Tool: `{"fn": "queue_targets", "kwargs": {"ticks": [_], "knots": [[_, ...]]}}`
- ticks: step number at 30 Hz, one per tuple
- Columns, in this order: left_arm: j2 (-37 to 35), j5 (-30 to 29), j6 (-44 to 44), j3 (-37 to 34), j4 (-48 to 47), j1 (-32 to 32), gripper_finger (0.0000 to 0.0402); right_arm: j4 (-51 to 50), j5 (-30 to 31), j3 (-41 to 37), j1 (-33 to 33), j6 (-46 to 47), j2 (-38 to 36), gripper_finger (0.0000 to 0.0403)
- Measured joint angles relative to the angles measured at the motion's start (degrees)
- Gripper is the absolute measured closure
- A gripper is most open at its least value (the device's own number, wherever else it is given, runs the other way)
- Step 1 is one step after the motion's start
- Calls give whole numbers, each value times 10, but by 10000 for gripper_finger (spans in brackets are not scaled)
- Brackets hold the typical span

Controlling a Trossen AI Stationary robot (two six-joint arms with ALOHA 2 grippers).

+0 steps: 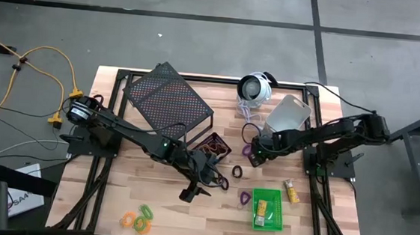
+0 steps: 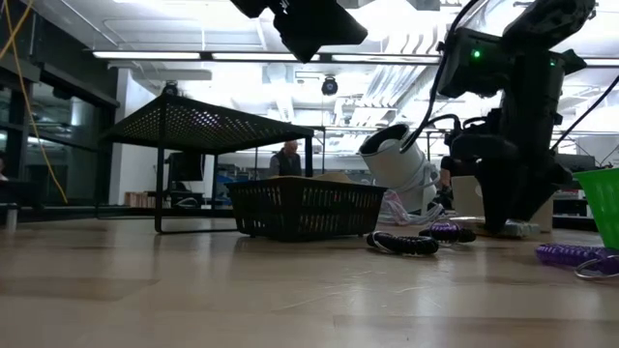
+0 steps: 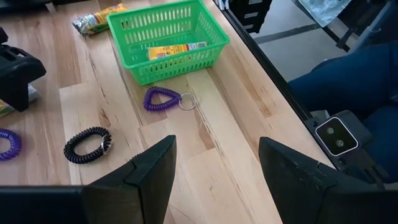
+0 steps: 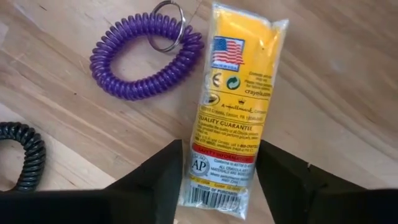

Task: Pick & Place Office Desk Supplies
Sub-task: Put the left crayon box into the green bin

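My right gripper (image 4: 221, 152) is down at the table near its far right, closing on a yellow packet (image 4: 235, 93) that lies next to a purple loop (image 4: 146, 59). My left gripper (image 3: 217, 149) is open and raised over the table's middle (image 1: 199, 183), holding nothing. Below it lie a black loop (image 3: 87, 144) and a purple loop with a ring (image 3: 163, 98). The green bin (image 1: 266, 209) stands near the right front with a yellow piece (image 3: 177, 50) inside. Another yellow piece (image 1: 291, 190) lies beside it. The black bin (image 1: 212, 144) stands mid-table. My right gripper has the yellow packet's barcode end (image 4: 214, 177) between its two fingers (image 4: 158, 180), which meet its long edges. The fingers come from above, pointing almost straight down, one on each side of the packet. The packet rests flat on the table, its far end pointing away from the fingers.
The black mesh rack (image 1: 168, 99) stands at the far left. The white round device with its cord (image 1: 256, 88) and a tilted grey bin (image 1: 289, 115) are at the far right. Orange and green loops (image 1: 138, 218) lie near the front edge.
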Motion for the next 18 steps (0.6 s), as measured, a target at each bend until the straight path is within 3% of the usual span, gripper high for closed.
{"fn": "queue_targets", "kwargs": {"ticks": [9, 18], "knots": [[0, 0, 0, 0, 1, 0, 179, 4, 0, 0, 0, -2, 0, 288], [0, 0, 0, 0, 1, 0, 179, 2, -27, 1, 0, -21, -2, 297]]}}
